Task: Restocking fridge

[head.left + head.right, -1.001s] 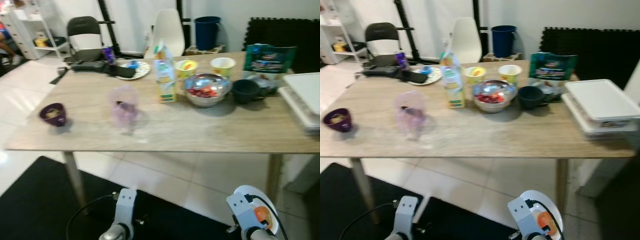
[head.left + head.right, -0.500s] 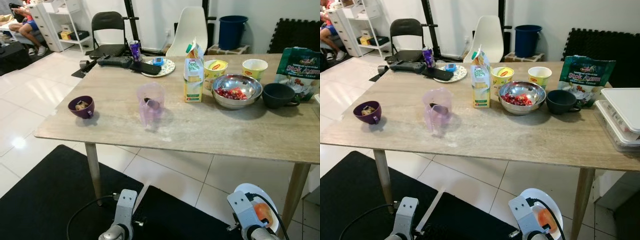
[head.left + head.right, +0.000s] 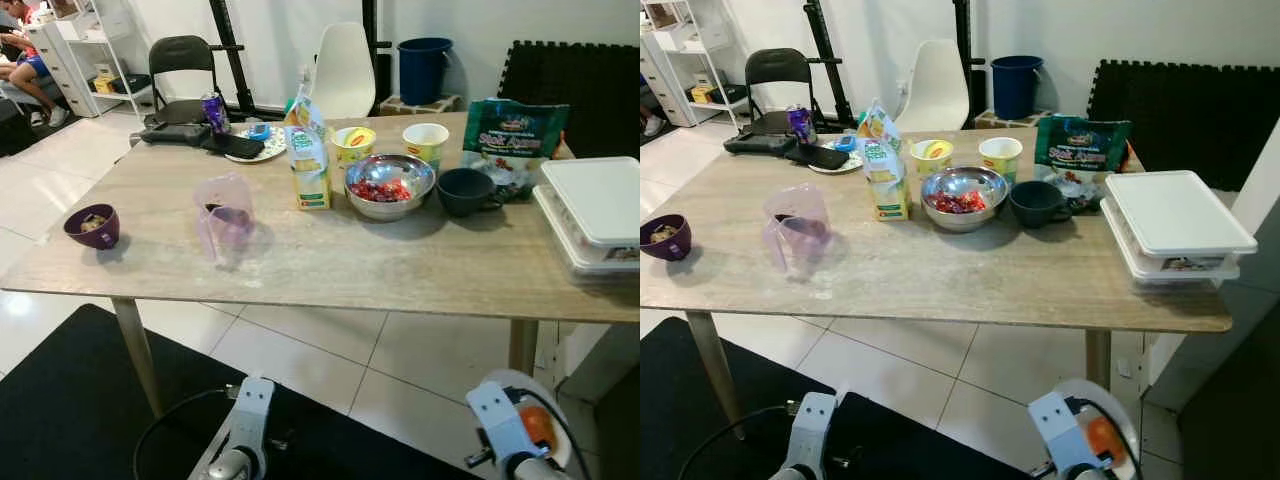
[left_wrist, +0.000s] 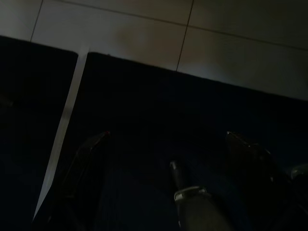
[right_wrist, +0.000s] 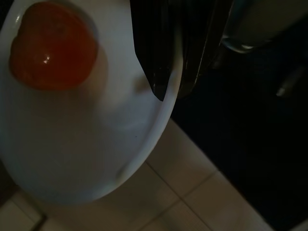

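Our right gripper [image 5: 168, 84] is clamped on a white plate [image 5: 72, 144] bearing an orange fruit [image 5: 50, 45], low before the wooden table [image 3: 400, 270]; the wrist view shows it closely. Our left gripper [image 4: 168, 144] hangs spread apart over black mat [image 4: 144, 120].

On the table [image 3: 400, 270], the juice carton [image 3: 309, 160] stood just left of the bowl [image 3: 389, 186], with the mug [image 3: 464, 191] and stacked lidded trays [image 3: 590, 215] further right, the pitcher [image 3: 224, 215] and small bowl [image 3: 92, 225] to its left, and two cups [image 3: 352, 144] behind.
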